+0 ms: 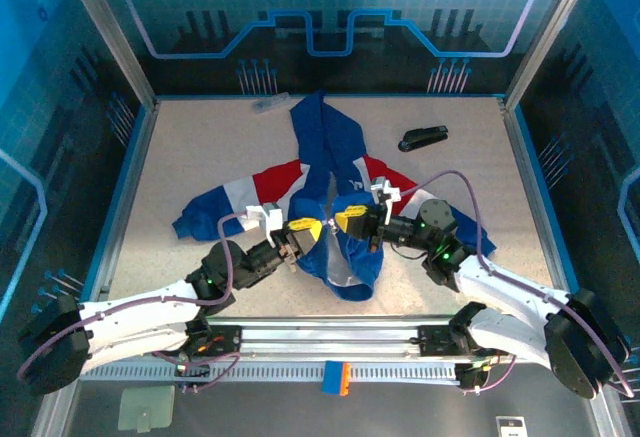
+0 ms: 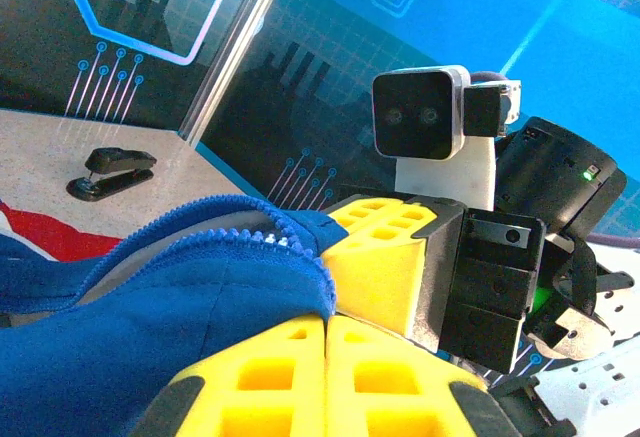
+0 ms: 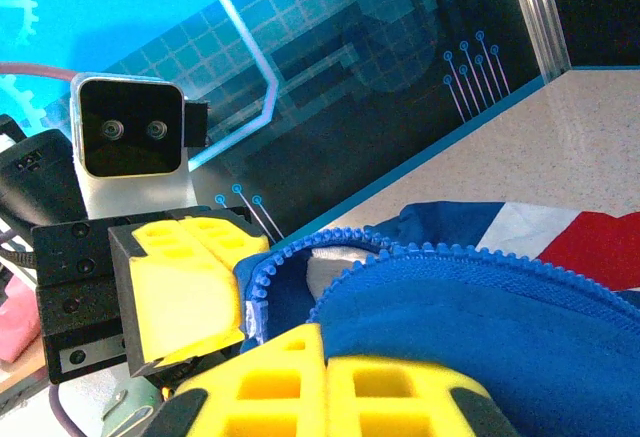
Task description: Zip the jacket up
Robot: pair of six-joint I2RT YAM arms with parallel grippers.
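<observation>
Royal-blue fabric, banded red and white, lies crumpled in the middle of the desk (image 1: 200, 157): this is the jacket (image 1: 322, 132), with its front open. The step in hand looks like bringing the two bottom zipper ends together. To do it well, the edges should be held taut and level with the teeth facing, so the pin can slide straight into its box without twisting. Any slack in the hem will let the halves skew.

The left tool (image 1: 300, 231) has its yellow fingers (image 2: 270, 367) pressed together on the blue hem, just beside the zipper teeth (image 2: 250, 232). The right tool (image 1: 352, 221), close opposite, seems likewise clamped on the other edge. I cannot make out which side carries the slider. A black stapler (image 1: 423, 138) sits well apart at the far right and is no concern.
</observation>
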